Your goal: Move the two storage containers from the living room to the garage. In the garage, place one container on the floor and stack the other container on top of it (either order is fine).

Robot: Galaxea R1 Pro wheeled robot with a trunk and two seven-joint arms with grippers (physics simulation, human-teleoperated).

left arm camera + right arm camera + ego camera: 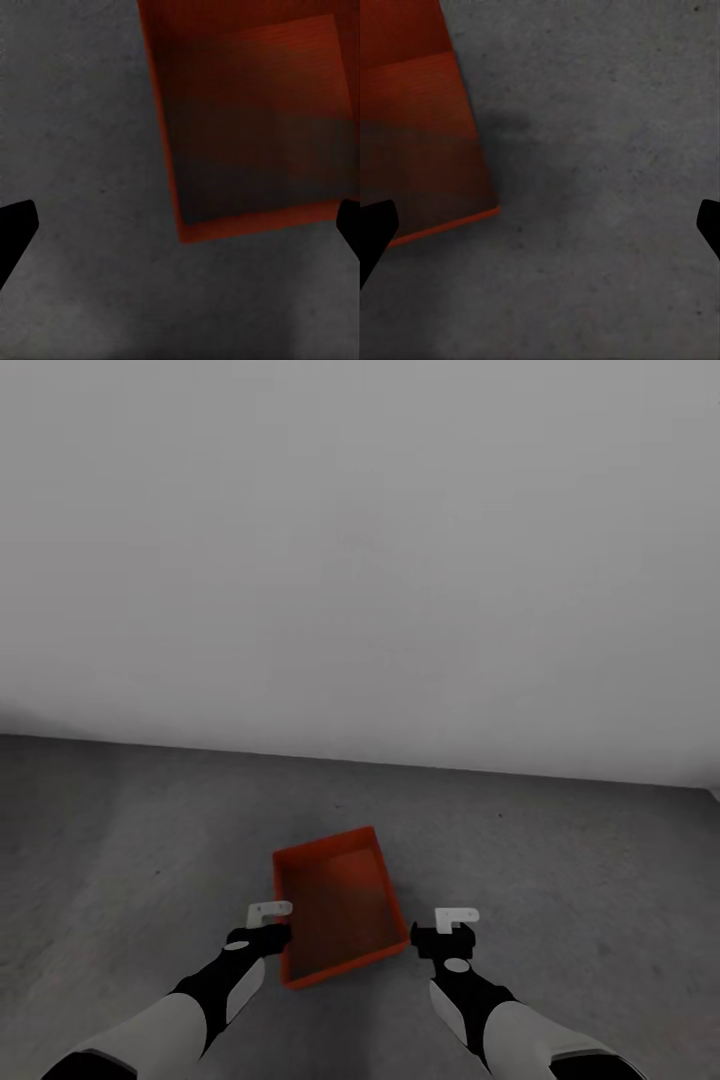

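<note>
one orange-red storage container (338, 905) sat on the dark grey concrete floor (140, 840) of the garage, near the plain white-grey wall (360, 560), open side up and turned a bit askew to the robot. nothing was inside it. no second container was in sight, so this one looked like the base of the stack, w/ the other bin yet to come, prob. it sat out in open floor, which would leave room to set the next bin down on it from above.

left end effector (268, 926) hovered just beside the container's near left corner; right end effector (448, 930) was just off its near right corner. neither held anything. in the left wrist view the left fingertips (15, 229) sat at opposite edges of the picture, far apart, w/ the container (255, 120) and bare concrete between them, so jaws wide. same in the right wrist view: right fingertips (375, 225) spread wide over bare floor, the container's corner (420, 127) off to one side.

both arms flanking the bin w/ open jaws fit a two-handed put-down. whether either fingertip touched the wall, couldn't tell.
</note>
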